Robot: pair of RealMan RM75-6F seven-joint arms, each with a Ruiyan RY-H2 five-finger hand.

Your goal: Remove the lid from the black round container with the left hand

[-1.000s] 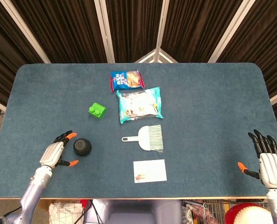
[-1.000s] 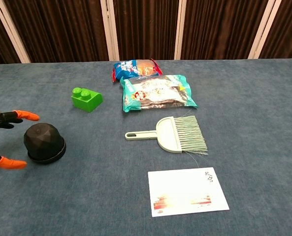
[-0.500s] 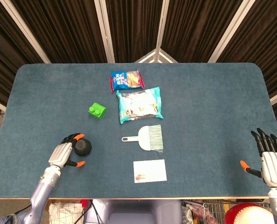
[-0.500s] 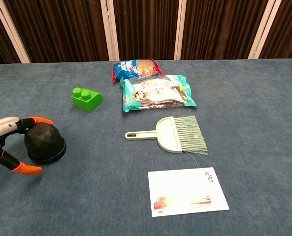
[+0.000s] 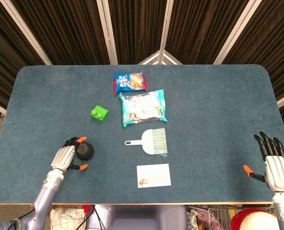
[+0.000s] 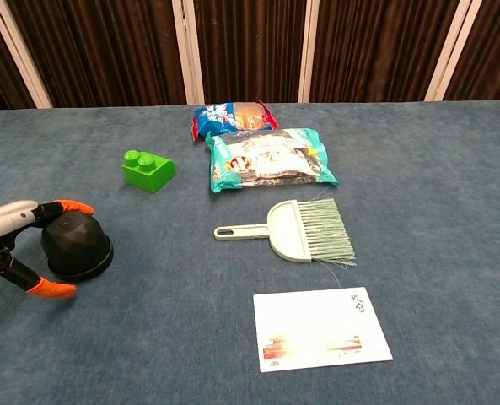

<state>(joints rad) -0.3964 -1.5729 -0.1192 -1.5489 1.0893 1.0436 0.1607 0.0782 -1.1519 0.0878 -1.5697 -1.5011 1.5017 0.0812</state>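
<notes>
The black round container [image 5: 85, 151] [image 6: 77, 245] stands at the front left of the table, its faceted domed lid [image 6: 71, 232] still on the base. My left hand [image 5: 65, 156] [image 6: 12, 221] is right beside it on its left, fingers spread around it. One orange fingertip [image 6: 74, 207] lies at the lid's far side and the thumb tip [image 6: 51, 289] sits in front, a little apart from the base. I see no firm grip. My right hand [image 5: 276, 167] stays at the table's front right corner, fingers apart and empty; the chest view does not show it.
A green toy block [image 5: 99, 113] lies behind the container. A small dustpan brush [image 5: 151, 140] and a white card [image 5: 153, 175] lie to its right. Two snack bags [image 5: 143, 108] [image 5: 129, 82] sit further back at mid-table. The table's front edge [image 5: 132, 203] is close to my left forearm.
My left hand slid right until its fingers came around the container, then held nearly still. The container has not moved. The right hand shifted only slightly.
</notes>
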